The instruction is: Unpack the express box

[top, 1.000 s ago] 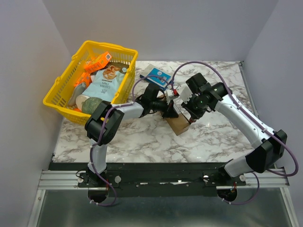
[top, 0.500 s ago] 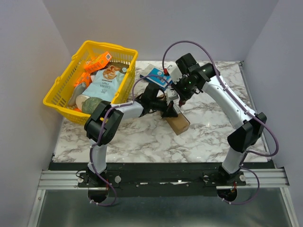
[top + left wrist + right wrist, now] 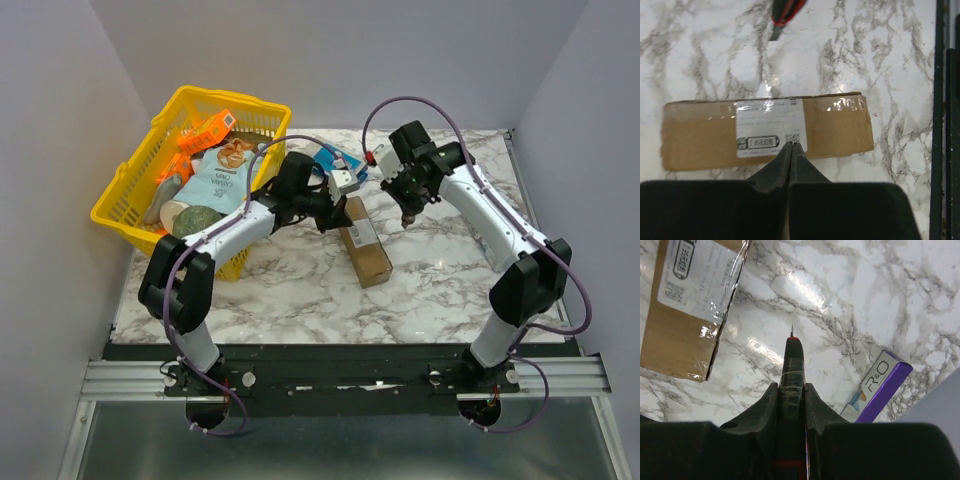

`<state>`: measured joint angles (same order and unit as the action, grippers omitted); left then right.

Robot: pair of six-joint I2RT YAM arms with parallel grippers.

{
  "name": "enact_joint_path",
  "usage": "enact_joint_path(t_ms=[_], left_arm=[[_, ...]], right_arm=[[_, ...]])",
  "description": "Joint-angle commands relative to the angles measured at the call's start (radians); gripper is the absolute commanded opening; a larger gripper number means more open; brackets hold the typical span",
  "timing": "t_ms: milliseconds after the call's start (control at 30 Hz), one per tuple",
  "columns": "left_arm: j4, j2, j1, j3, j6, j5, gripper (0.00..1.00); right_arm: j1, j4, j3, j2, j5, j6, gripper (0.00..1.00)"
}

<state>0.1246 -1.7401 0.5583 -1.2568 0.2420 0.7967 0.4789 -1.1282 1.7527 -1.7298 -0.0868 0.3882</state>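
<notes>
The express box [image 3: 365,243] is a long brown carton lying flat on the marble table, white label up. It also shows in the left wrist view [image 3: 765,131] and in the right wrist view [image 3: 687,305]. My left gripper [image 3: 333,217] is shut and empty, hovering just left of the box; its tips [image 3: 791,145] hang over the label's near edge. My right gripper [image 3: 406,206] is shut on a black cutter with a red tip [image 3: 793,352], held above bare table to the right of the box's far end. The cutter tip also shows in the left wrist view [image 3: 785,15].
A yellow basket [image 3: 130,215] full of packets stands at the back left. A small blue-and-white box [image 3: 335,160] lies behind the left wrist. A flat purple bar [image 3: 880,390] lies on the table near the right gripper. Walls close in the left, back and right.
My left gripper has drawn back off the box to its left and the left elbow has swung left. My right gripper with the cutter has moved toward the back wall.
</notes>
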Motion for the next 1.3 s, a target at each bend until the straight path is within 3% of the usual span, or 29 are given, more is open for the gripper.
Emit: enact_joint_path(t_ms=[0,133,300,467,567,733,800,900,1033,1200,1267], left_arm=[[0.327,0.015,-0.012,-0.062,0.124,-0.249,0.00],[0.348,-0.081,-0.018,-0.093,0.095,-0.326,0.00],[0.319,-0.095,-0.023,-0.168,0.074,-0.366,0.02],[0.308,0.074,-0.081,-0.076,0.039,-0.366,0.08],[0.325,0.189,-0.095,0.008,0.060,-0.358,0.14],[0.297,0.309,-0.093,0.115,0.117,-0.297,0.19],[0.296,0.304,-0.093,0.112,0.126,-0.251,0.19],[0.316,0.249,-0.086,0.057,0.126,-0.171,0.17],[0.372,0.127,-0.049,-0.067,0.201,-0.123,0.14],[0.524,-0.037,-0.043,-0.266,0.256,-0.113,0.19],[0.598,-0.123,-0.055,-0.366,0.354,-0.088,0.19]], right_arm=[[0.010,0.018,-0.084,0.048,0.031,0.043,0.00],[0.032,0.004,-0.191,0.137,0.109,0.054,0.00],[0.153,0.022,-0.347,0.214,0.196,0.064,0.00],[0.323,0.024,-0.245,0.194,0.300,0.084,0.00],[0.365,0.015,-0.159,0.152,0.274,0.081,0.01],[0.365,0.008,-0.217,0.243,0.203,0.121,0.00],[0.353,0.033,-0.300,0.359,0.216,0.152,0.00],[0.297,0.126,-0.376,0.525,0.283,0.166,0.00],[0.193,0.255,-0.417,0.611,0.358,0.164,0.00],[0.109,0.278,-0.343,0.558,0.490,0.227,0.00],[0.109,0.298,-0.331,0.517,0.512,0.283,0.01]])
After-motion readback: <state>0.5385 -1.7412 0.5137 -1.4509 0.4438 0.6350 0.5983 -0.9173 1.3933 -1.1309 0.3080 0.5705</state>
